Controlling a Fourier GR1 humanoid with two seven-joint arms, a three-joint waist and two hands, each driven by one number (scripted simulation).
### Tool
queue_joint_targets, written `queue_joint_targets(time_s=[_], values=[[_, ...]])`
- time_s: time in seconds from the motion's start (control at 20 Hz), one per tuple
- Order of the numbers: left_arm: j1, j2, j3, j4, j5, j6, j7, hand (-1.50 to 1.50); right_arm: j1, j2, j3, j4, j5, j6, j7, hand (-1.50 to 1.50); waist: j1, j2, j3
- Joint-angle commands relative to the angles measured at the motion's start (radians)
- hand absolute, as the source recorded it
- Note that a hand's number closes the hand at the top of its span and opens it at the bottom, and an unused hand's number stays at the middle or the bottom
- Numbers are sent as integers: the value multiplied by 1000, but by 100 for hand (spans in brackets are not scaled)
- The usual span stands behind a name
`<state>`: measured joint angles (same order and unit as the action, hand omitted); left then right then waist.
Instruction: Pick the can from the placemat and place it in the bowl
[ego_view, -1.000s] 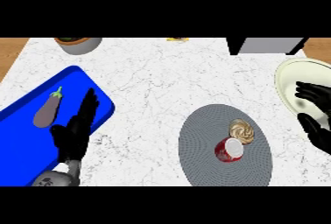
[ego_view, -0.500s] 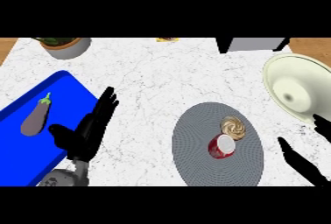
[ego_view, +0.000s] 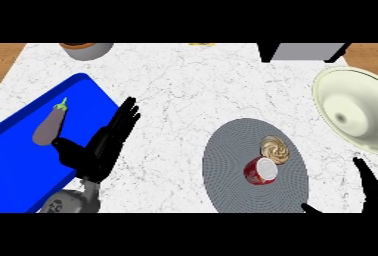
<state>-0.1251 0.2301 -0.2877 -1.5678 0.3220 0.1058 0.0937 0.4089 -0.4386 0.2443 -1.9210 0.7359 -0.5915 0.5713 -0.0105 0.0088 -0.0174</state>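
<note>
We're at the approach step; nothing is grasped yet. The can (ego_view: 260, 170) stands upright on the round grey placemat (ego_view: 227, 150), pale end up, touching or just beside a tan swirled item (ego_view: 275, 149) we can't identify.

The right hand (ego_view: 365, 187) shows only at the lower right edge, thumb and fingers spread apart and holding nothing. The can sits to the left of those fingers, beyond the thumb tip and clear of both. The bowl (ego_view: 345, 90) is straight ahead of the fingertips, off the placemat, nothing in it.

The left hand (ego_view: 100, 150) is flat with fingers (ego_view: 125, 117) straight and together, resting beside the blue tray (ego_view: 88, 95) that holds an eggplant (ego_view: 47, 128); the can is well off to its right. It's not involved.

Next, we judge:
- Move the right hand left and forward so the can lies between thumb and fingers.
- Close across the can's body, keeping clear of the swirled item.
- Lift, then carry it forward and to the right to the bowl.
</note>
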Motion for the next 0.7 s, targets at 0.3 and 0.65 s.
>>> queue_joint_targets(time_s=[0.3,0.65], values=[[-51,-6,-2,-9,23,-26,39,0,-106,112,111,-153,227,437,622,-150,57,8,5],[-40,-7,-3,11,18,-35,35,0,-272,319,179,-124,326,671,893,-150,55,1,10]])
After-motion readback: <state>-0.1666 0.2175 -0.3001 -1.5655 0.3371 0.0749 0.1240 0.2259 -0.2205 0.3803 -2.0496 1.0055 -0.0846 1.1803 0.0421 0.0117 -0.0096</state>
